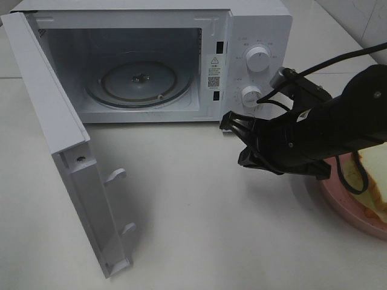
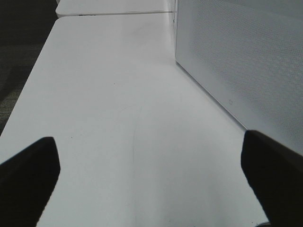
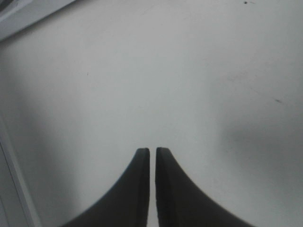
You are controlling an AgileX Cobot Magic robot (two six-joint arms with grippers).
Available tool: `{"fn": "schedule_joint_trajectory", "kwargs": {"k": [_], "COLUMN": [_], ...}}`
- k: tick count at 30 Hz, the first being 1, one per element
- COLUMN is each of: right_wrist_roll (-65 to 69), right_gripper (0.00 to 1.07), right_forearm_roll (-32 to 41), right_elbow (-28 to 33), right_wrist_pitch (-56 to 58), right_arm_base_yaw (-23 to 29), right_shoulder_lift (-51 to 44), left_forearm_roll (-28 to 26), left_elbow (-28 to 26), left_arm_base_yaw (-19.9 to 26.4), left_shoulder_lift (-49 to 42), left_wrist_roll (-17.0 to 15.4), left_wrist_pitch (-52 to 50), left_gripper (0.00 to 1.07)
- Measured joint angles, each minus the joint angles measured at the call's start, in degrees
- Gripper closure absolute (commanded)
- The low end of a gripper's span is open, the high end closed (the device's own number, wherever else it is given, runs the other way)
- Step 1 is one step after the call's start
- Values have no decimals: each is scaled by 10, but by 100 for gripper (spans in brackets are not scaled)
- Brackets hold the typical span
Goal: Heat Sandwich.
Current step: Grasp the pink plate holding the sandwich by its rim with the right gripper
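Sandwich — white bread with a tan crust — lies on a pink plate at the right edge of the tabletop, cut off by the frame in the high view. The right arm's black body reaches across the plate's left part and hides some of it. A black cable loops over the plate just beside the bread.

At the back stands the microwave, apart from the plate, with its door swung wide open to the left. In the open cavity sits a glass turntable. On the panel right of the cavity are two white knobs, an upper knob and a lower knob.

The right gripper hangs over bare tabletop in front of the knob panel, between microwave and plate. Its fingers are nearly together with only a thin slit between them, and they hold nothing.

The left gripper has its fingers spread wide over bare tabletop with nothing between them. A white dotted panel of the microwave stands beside it — door or side wall, I cannot tell.
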Motion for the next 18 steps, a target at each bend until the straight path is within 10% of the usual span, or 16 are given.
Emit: {"fn": "schedule_joint_trajectory", "kwargs": {"k": [9, 18], "right_wrist_roll": [-217, -227], "right_gripper": [95, 91], "right_forearm_roll": [-10, -180], "right_elbow": [-3, -49], "right_wrist_pitch": [150, 341], "right_arm_base_yaw": [-31, -75], "right_shoulder_lift": [-50, -67], "left_forearm_roll": [0, 0], "left_elbow": [0, 0], "left_arm_base_yaw": [0, 0], "left_shoulder_lift": [0, 0], "left_wrist_roll": [0, 0], "left_wrist_pitch": [0, 0], "left_gripper": [3, 3]}}
